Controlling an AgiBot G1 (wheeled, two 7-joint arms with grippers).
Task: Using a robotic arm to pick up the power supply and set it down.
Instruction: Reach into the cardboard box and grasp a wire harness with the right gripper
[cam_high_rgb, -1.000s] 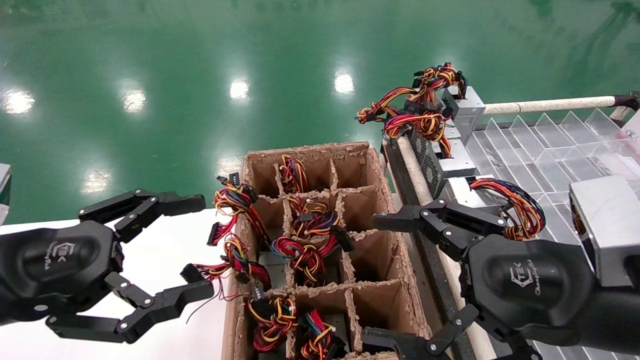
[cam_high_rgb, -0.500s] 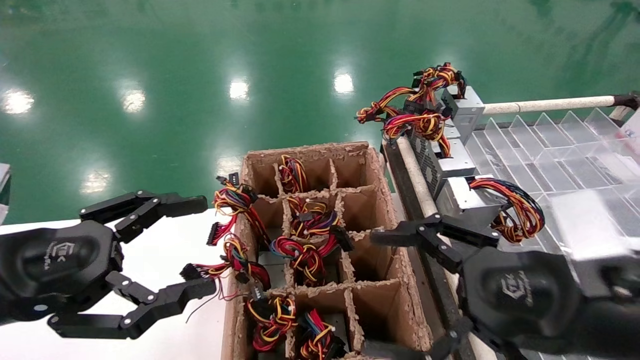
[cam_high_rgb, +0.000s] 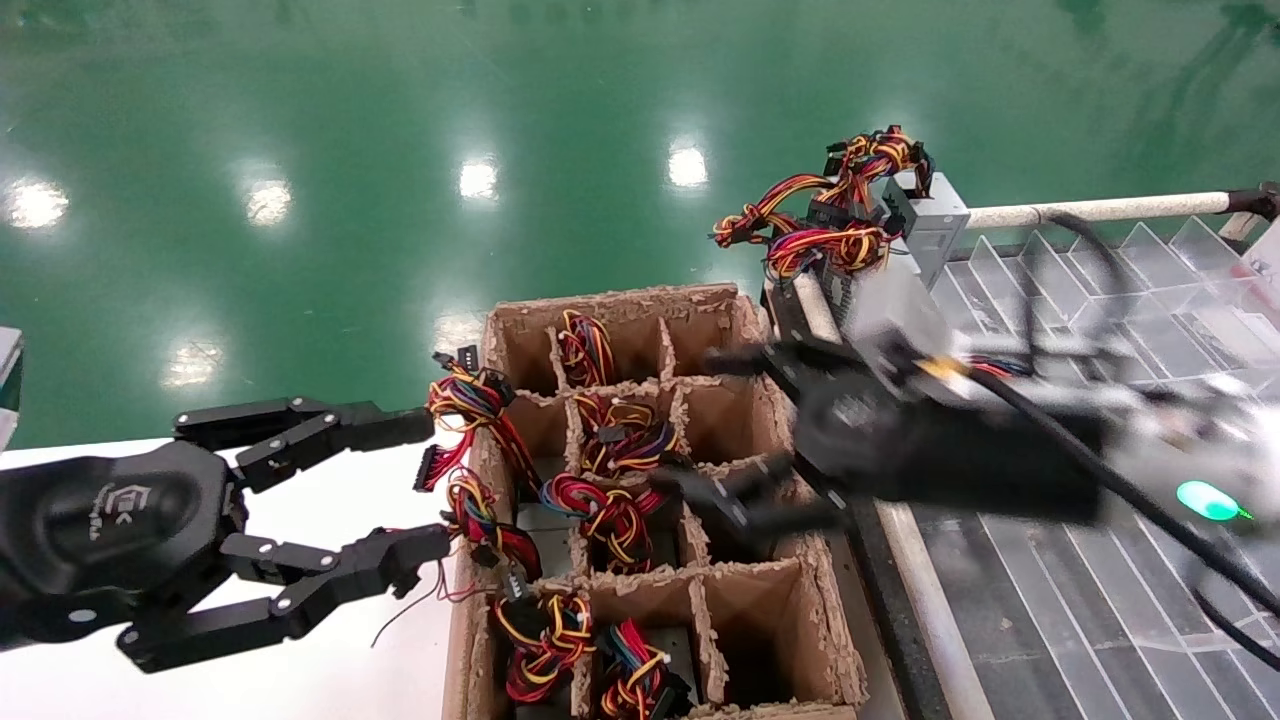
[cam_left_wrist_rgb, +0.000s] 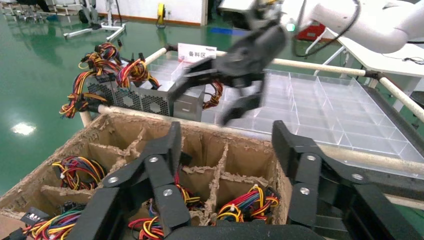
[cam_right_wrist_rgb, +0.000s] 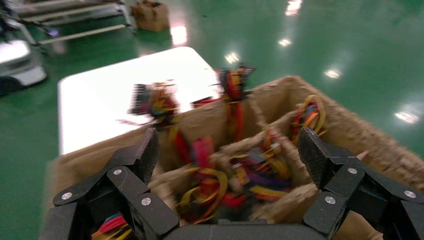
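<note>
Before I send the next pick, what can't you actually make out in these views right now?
- Power supply bodies in the cardboard crate: head view shows mostly wire bundles; dividers and wires hide the casings.
- Right gripper: motion-blurred in the head view, so its exact height over the crate is unclear.
- Crate contents in the right wrist view: blurred; individual connectors unreadable.
- Crate's near end: cut off by the head view's bottom edge.
- Left gripper: open beside the crate; wire contact unclear.

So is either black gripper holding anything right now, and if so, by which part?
Nothing is held. The left gripper hangs open beside the brown cardboard divider crate; the right gripper is open above its compartments, empty.
</note>
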